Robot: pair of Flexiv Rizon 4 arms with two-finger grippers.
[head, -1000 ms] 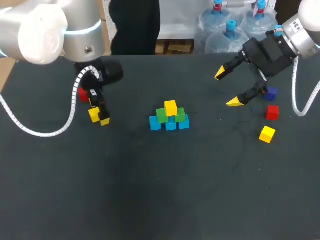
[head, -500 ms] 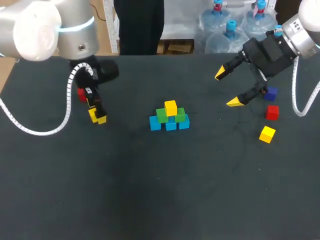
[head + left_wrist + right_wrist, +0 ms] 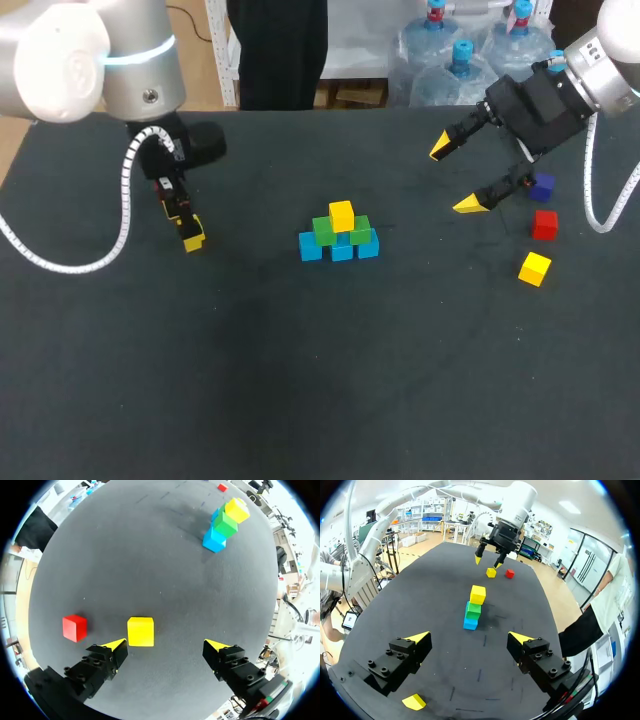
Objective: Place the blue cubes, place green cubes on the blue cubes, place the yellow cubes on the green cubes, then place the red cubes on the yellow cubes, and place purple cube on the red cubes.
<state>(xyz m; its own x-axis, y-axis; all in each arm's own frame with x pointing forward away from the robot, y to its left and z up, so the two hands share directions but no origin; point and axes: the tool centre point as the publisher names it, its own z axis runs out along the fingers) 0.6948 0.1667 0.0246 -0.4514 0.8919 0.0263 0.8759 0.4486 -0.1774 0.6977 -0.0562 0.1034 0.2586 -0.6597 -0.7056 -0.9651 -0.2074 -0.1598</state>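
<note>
Right, the left tool (image 3: 166,647) hangs over the counter (image 3: 150,565) with its fingers spread wide, gripping nothing. Down on the counter the left yellow cube (image 3: 140,631) sits just beside one yellow fingertip, well apart from the other finger, so it is not squarely in the gap. Whether that near tip touches the cube, I cannot tell. Next to it, outside the fingers, lies the left red cube (image 3: 74,628), close to the yellow one but apart from it.

Over at mid-counter stands the pyramid (image 3: 340,235). Three blue cubes (image 3: 310,247) form the bottom row, set side by side with small gaps between them. Two green cubes (image 3: 323,232) ride on top of them. One top yellow cube (image 3: 341,214) sits on the greens, upright and centred.

On the other side, the right tool (image 3: 454,177) is held above the far right part of the counter, fingers wide apart and holding nothing, well away from the pyramid. Beyond it three loose cubes lie in a rough line. The purple cube (image 3: 542,187) is near one finger, the right red cube (image 3: 544,224) comes next, and the right yellow cube (image 3: 534,268) lies nearest the front edge, each apart from the others.
</note>
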